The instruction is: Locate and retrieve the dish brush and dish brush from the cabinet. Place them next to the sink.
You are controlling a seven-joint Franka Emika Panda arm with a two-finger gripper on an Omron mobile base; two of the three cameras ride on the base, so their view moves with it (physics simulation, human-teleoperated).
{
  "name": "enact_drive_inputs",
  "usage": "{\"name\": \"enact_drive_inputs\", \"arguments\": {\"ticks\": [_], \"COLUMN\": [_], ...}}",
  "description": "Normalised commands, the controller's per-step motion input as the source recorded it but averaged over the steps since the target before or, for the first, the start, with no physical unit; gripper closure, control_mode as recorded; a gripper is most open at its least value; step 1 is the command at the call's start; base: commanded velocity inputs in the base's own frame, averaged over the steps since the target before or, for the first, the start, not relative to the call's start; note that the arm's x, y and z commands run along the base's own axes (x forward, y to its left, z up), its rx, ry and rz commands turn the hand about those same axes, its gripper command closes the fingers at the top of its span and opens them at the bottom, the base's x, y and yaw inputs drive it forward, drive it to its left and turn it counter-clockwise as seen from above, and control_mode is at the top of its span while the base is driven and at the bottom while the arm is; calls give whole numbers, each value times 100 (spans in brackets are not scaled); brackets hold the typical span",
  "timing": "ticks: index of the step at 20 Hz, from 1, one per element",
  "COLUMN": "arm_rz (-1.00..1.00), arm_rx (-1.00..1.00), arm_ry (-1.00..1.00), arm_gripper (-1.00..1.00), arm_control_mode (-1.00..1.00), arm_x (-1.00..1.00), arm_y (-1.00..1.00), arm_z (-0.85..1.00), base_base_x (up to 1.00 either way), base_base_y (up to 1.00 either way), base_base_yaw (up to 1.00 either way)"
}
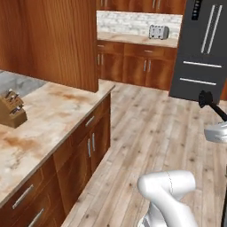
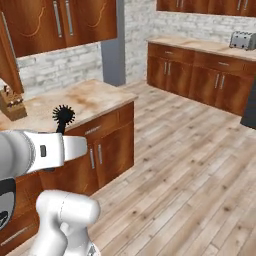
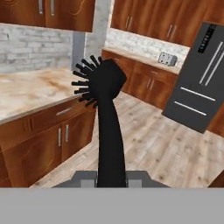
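Note:
My gripper (image 3: 111, 178) is shut on the thin handle of a black dish brush (image 3: 101, 83). The brush stands up from the jaws with its round bristly head on top. In the left base view the dish brush (image 1: 205, 98) hangs over the wooden floor at the right edge, above the hand. In the right base view its head (image 2: 63, 115) pokes up behind my white forearm, in front of the counter. The reddish-brown wall cabinet (image 2: 60, 20) hangs above the counter at the left with its doors closed. The sink is out of view.
A marble counter (image 1: 48, 115) on wooden drawer fronts runs along the left and carries a knife block (image 1: 12, 108). Across the plank floor stand a second counter with a toaster (image 1: 158, 32) and a dark fridge (image 1: 201, 48).

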Motion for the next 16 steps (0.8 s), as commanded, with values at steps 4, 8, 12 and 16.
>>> {"name": "enact_drive_inputs", "arguments": {"ticks": [4,8,12,16], "arm_rz": [0,0,0,0], "arm_rx": [0,0,0,0], "arm_ry": [0,0,0,0], "arm_gripper": [100,100,100,100], "arm_control_mode": [100,100,100,100], "arm_x": [0,0,0,0], "arm_y": [0,0,0,0], "arm_z": [0,0,0,0], "base_base_x": [0,-2,-1,-1], "base_base_y": [0,0,0,0], "base_base_yaw": [-48,-47,-47,-49]}}
